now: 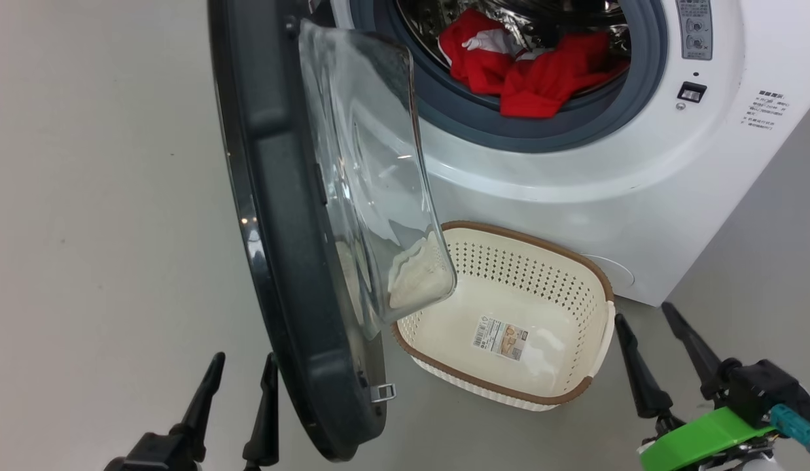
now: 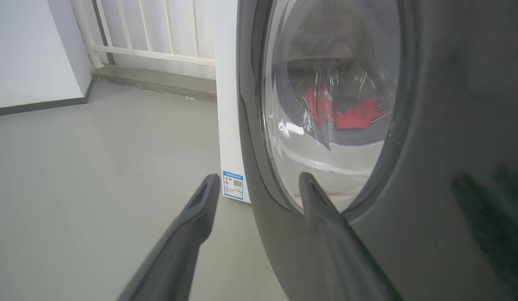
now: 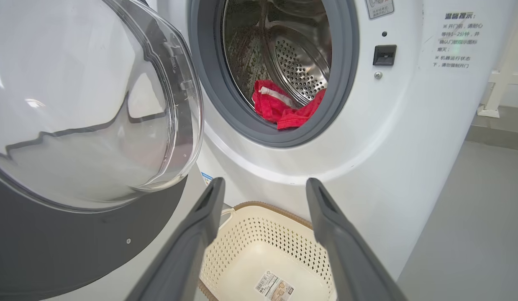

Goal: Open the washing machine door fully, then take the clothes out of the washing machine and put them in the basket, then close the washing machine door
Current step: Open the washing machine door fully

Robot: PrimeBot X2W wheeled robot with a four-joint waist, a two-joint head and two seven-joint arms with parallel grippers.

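The washing machine (image 1: pixel 640 190) stands white at the upper right, its door (image 1: pixel 294 216) swung out edge-on toward me, glass bowl bulging rightward. Red clothes (image 1: pixel 529 72) with white stripes lie at the drum's front lip, also seen as clothes (image 3: pixel 284 110) past the grey gasket. The cream basket (image 1: pixel 595 314) sits on the floor under the opening, nothing in it but a label sticker. My left gripper (image 1: pixel 243 373) stands open just left of the door's lower rim, its right finger near the door's outer face (image 2: pixel 430 146). My right gripper (image 1: pixel 644 324) stands open beside the basket's right end.
Grey floor (image 1: pixel 91 229) spreads to the left of the door. A white railing (image 2: pixel 150 37) and a wall stand behind the machine. A blue label sticker (image 2: pixel 233 185) marks the machine's front, low near its left edge. A green band (image 1: pixel 706 435) wraps my right wrist.
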